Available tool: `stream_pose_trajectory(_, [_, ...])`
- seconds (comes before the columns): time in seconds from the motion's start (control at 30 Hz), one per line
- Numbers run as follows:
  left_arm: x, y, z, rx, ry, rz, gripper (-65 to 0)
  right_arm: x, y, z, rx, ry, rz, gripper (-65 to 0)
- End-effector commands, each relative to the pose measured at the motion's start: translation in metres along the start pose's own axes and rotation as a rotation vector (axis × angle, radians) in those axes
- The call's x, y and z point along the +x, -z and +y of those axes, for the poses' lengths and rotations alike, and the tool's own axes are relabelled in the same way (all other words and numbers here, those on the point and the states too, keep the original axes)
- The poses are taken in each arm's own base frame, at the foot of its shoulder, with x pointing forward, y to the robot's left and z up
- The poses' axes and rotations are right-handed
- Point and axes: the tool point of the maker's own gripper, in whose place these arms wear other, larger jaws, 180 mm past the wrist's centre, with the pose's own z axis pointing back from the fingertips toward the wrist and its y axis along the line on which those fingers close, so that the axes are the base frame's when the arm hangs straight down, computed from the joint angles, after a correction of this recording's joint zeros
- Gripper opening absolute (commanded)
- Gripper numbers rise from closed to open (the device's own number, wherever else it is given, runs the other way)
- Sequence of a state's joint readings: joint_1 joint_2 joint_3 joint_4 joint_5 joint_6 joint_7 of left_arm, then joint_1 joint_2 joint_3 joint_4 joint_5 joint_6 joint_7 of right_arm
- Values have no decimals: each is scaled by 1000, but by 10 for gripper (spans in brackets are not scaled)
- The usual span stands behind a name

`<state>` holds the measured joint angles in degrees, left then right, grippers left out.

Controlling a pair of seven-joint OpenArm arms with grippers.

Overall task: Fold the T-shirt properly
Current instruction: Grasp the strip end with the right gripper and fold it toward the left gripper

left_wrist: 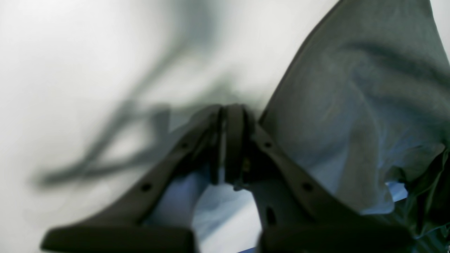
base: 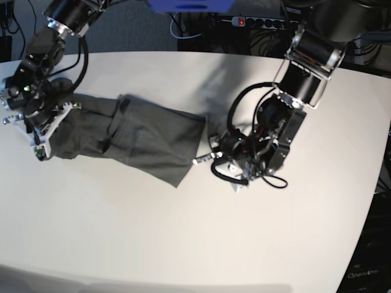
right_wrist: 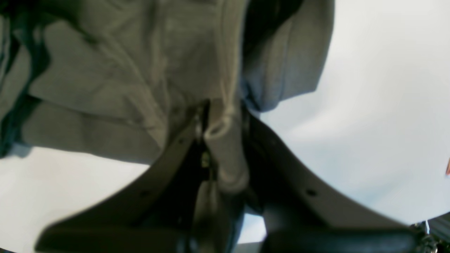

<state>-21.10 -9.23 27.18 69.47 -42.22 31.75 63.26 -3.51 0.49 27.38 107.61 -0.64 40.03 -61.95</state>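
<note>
The dark grey T-shirt (base: 146, 137) lies stretched left to right across the white table (base: 183, 244), partly folded along its length. My right gripper (base: 40, 149) is at its left end. In the right wrist view the gripper (right_wrist: 223, 116) is shut on a bunched hem of the T-shirt (right_wrist: 105, 70). At the cloth's right edge is my left gripper (base: 204, 160). In the left wrist view the gripper (left_wrist: 225, 119) has its fingers pressed together, with the T-shirt (left_wrist: 351, 105) to their right and bare table showing under them.
A power strip (base: 256, 22) and cables lie behind the table's far edge. The left arm's black cable loops (base: 244, 104) hang just right of the shirt. The table's curved right edge (base: 372, 183) runs down the right side.
</note>
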Motion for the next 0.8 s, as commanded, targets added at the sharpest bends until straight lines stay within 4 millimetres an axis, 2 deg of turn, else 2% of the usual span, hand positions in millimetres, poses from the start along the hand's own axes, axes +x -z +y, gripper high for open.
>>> stream_pose_trajectory(0.0, [2, -1, 2, 15, 1, -2, -623, 14, -4, -5, -14, -10, -48, -643])
stream_pose_trajectory(0.37, [1, -2, 1, 9, 0, 0, -623, 30, 0, 26, 55, -39, -78, -643])
stream_pose_trajectory(0.77, [1, -1, 0, 10, 1, -1, -623, 72, -1, 81, 163, -185, -155, -643])
